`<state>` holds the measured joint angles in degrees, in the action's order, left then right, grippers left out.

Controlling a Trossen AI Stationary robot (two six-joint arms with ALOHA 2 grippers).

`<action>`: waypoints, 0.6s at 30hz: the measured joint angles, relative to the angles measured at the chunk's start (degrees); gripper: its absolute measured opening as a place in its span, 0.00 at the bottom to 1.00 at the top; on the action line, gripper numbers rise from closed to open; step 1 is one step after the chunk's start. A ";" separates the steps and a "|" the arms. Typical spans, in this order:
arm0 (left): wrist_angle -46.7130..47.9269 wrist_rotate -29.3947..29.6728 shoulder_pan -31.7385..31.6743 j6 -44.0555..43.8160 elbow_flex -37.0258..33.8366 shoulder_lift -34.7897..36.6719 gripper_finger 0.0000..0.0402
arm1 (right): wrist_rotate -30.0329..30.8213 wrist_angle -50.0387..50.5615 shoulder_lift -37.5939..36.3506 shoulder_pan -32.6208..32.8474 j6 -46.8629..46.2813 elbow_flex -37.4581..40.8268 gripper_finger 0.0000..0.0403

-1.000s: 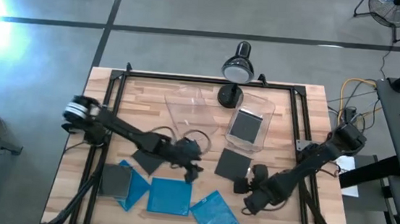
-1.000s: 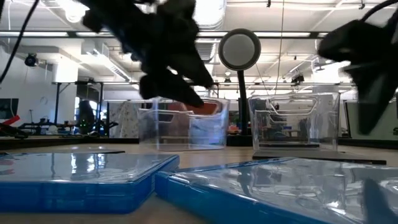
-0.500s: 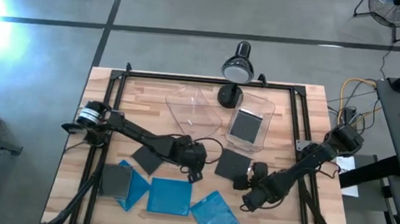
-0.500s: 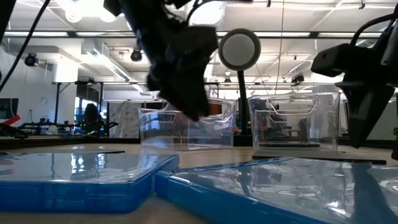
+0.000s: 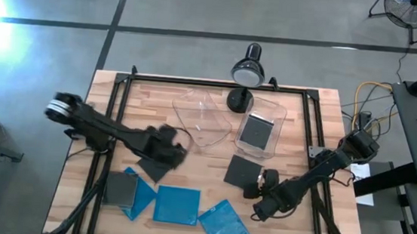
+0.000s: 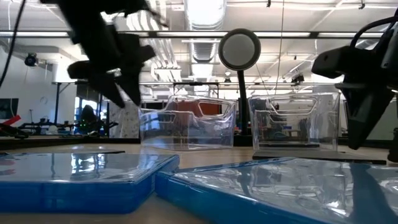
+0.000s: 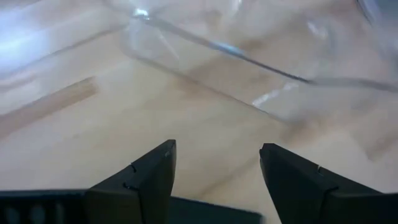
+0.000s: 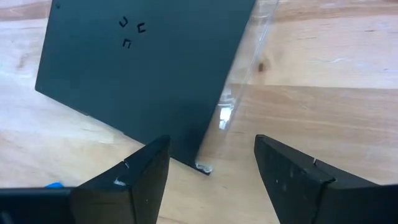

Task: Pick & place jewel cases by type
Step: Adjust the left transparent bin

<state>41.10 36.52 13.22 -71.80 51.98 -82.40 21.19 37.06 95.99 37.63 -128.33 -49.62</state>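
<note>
Several jewel cases lie flat on the wooden table. A dark case [image 5: 155, 165] is just near-side of my left gripper [image 5: 176, 144], which is open and hovers over bare wood, facing the empty clear bin [image 7: 249, 68]. Blue cases [image 5: 176, 205] [image 5: 224, 224] lie along the near edge, and a grey case [image 5: 120, 189] rests on another blue one [image 5: 139, 194]. My right gripper [image 5: 255, 187] is open, with a dark case [image 8: 143, 68] just ahead of its fingertips [image 8: 211, 168]. Another grey case [image 5: 258, 130] lies in the right-hand clear bin.
Two clear bins [image 5: 205, 117] [image 5: 273, 111] stand at the table's far middle, with a desk lamp [image 5: 246, 71] behind them. A black frame rail [image 5: 196, 80] runs round the table top. Bare wood shows at the far left and the right.
My left gripper has swung away from the table's middle toward its left edge and slightly up, from between the two dark cases to above the wood by the left-hand dark case. The cases have not moved.
</note>
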 joint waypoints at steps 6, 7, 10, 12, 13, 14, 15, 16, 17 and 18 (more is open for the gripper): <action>-12.93 -2.82 -9.14 -3.84 -15.29 12.55 0.53 | 0.07 -0.44 -0.02 0.00 0.00 0.38 0.57; -14.23 -3.41 -11.33 -4.48 -17.24 13.45 0.53 | 0.07 -0.46 -0.02 0.00 0.00 0.38 0.57; -19.36 -4.40 -18.58 -5.43 -21.73 15.58 0.53 | 0.07 -0.66 -0.02 0.00 0.00 0.41 0.57; -25.28 -6.98 -23.60 -2.54 -23.87 15.99 0.53 | 0.07 -0.83 -0.02 0.00 0.00 0.43 0.57; -28.62 -8.99 -25.81 -0.23 -24.64 15.88 0.53 | 0.07 -0.92 -0.02 0.00 0.00 0.43 0.57; -31.73 -10.88 -27.89 2.25 -25.03 15.56 0.53 | 0.05 -1.07 -0.02 0.00 0.00 0.45 0.57; -34.39 -12.29 -29.93 4.19 -25.13 15.06 0.53 | 0.07 -1.14 -0.02 0.00 0.00 0.45 0.57; -36.95 -13.30 -31.69 5.77 -25.07 14.30 0.53 | 0.07 -1.18 -0.02 0.00 -0.02 0.45 0.57; -38.44 -14.17 -33.30 6.84 -24.74 13.40 0.53 | 0.05 -1.22 -0.02 0.00 -0.06 0.45 0.57; -39.21 -14.99 -34.88 7.85 -24.22 12.41 0.53 | 0.04 -1.22 -0.02 0.00 -0.07 0.45 0.57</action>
<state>1.88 21.53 -21.66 -63.95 27.75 -69.99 21.23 35.83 95.96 37.63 -128.40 -49.17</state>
